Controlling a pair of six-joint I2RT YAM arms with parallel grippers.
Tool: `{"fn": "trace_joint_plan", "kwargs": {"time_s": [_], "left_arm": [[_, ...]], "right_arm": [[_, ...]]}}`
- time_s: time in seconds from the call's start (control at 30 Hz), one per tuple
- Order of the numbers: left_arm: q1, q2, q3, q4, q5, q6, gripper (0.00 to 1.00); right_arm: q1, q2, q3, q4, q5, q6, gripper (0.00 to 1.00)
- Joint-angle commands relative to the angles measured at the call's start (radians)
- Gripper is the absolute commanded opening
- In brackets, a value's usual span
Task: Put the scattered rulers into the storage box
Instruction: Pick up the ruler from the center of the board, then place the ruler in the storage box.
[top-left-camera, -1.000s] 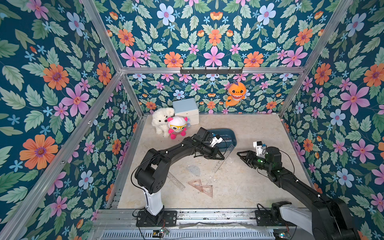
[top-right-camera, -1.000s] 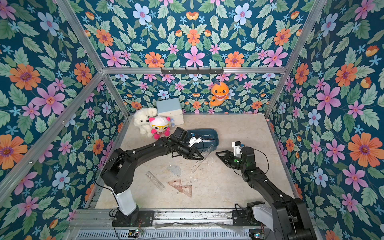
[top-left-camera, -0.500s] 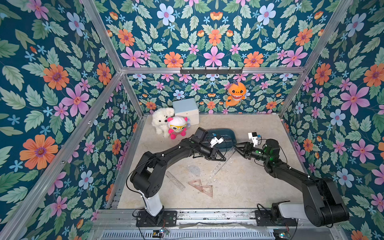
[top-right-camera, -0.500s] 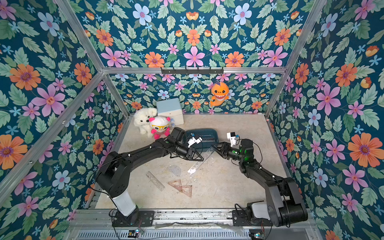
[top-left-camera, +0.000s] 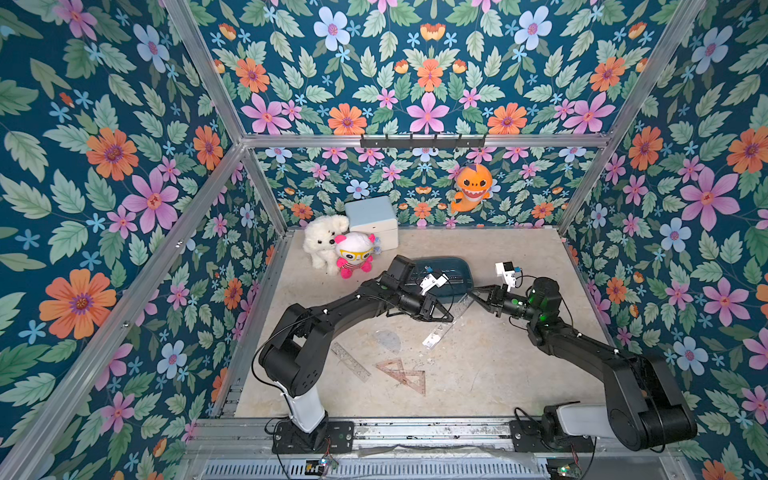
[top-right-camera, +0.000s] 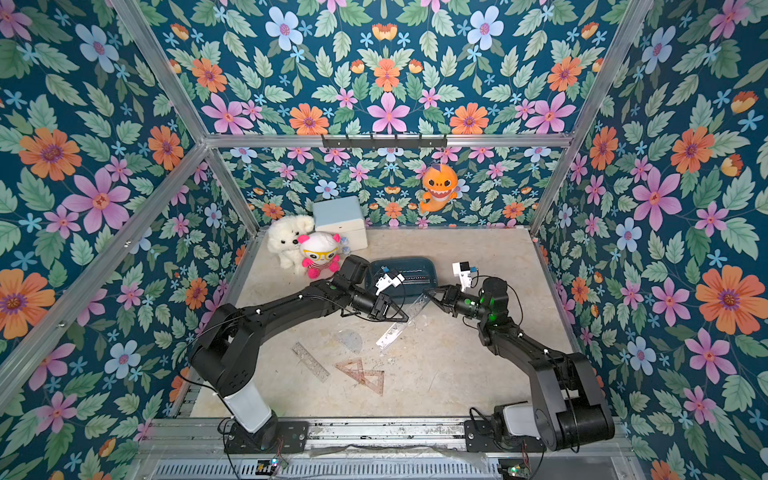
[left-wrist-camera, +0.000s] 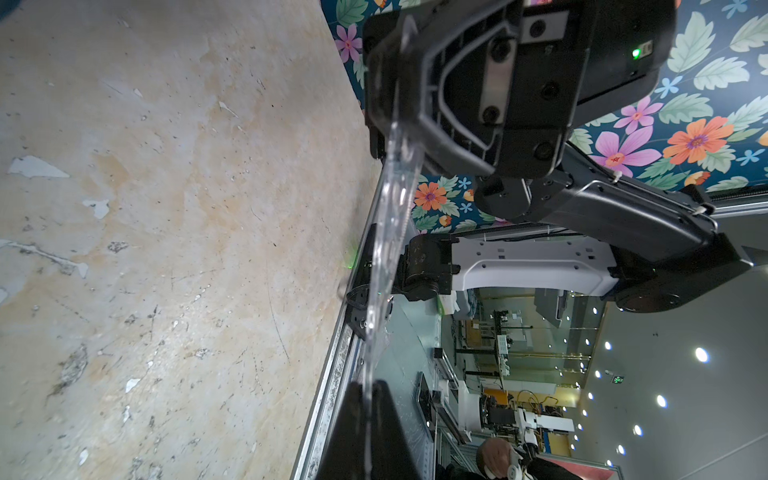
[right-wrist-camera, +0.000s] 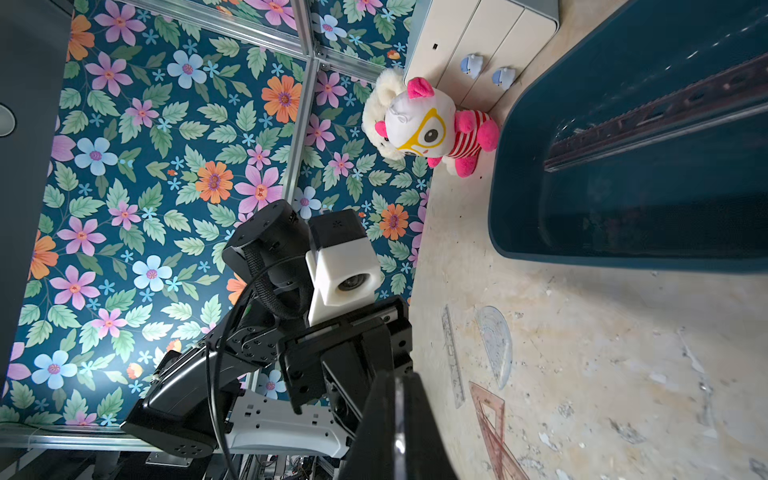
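Right claw (top-left-camera: 470, 294) has swung inward from the right side and closed on the far end of a long clear ruler (top-left-camera: 436, 336). Nearest the front of the counter (top-left-camera: 498, 374) lie two overlapping pinkish triangles (top-left-camera: 402, 373), a short ruler (top-left-camera: 351, 360) and a protractor (top-left-camera: 390, 340). Beyond them, the left claw (top-left-camera: 448, 319) pinches the long clear ruler partway along, holding it at a slant. Farther back sits the storage box (top-left-camera: 464, 276), with one strip ruler (right-wrist-camera: 665, 116) inside.

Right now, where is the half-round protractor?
In a top view the protractor lies flat near the middle of the table, just behind the pink triangles and beside the short ruler.
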Motion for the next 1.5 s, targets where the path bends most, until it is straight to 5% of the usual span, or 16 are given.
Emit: {"fn": "trace_joint_plan", "kwargs": {"time_s": [0.0,0.07,0.17,0.37,0.57,0.77,0.93,1.47], "left_arm": [[0.003,-0.005,0.005,0.024,-0.016,0.006,0.14],[0.018,-0.018,0.016,-0.020,-0.068,0.037,0.42],[0.069,-0.050,0.043,-0.149,-0.266,0.111,0.58],[0.119,-0.141,0.060,-0.287,-0.792,0.197,0.71],[0.128,-0.180,0.071,-0.344,-1.080,0.215,0.82],[0.143,-0.192,0.060,-0.355,-1.136,0.212,0.95],[0.148,-0.200,0.033,-0.336,-1.137,0.216,0.97],[0.157,-0.204,0.002,-0.298,-1.107,0.185,0.99]], "right_arm": [[0.001,-0.017,0.010,-0.003,-0.002,-0.009,0.00],[0.001,-0.032,0.029,-0.071,0.038,-0.032,0.00],[0.007,-0.068,0.087,-0.248,0.180,-0.115,0.00],[0.037,-0.008,0.268,-0.381,0.533,-0.198,0.00],[0.129,0.199,0.454,-0.336,0.783,-0.227,0.00],[0.193,0.419,0.584,-0.261,0.904,-0.207,0.00],[0.229,0.532,0.663,-0.258,0.908,-0.201,0.00],[0.250,0.591,0.649,-0.325,0.851,-0.217,0.01]]}}
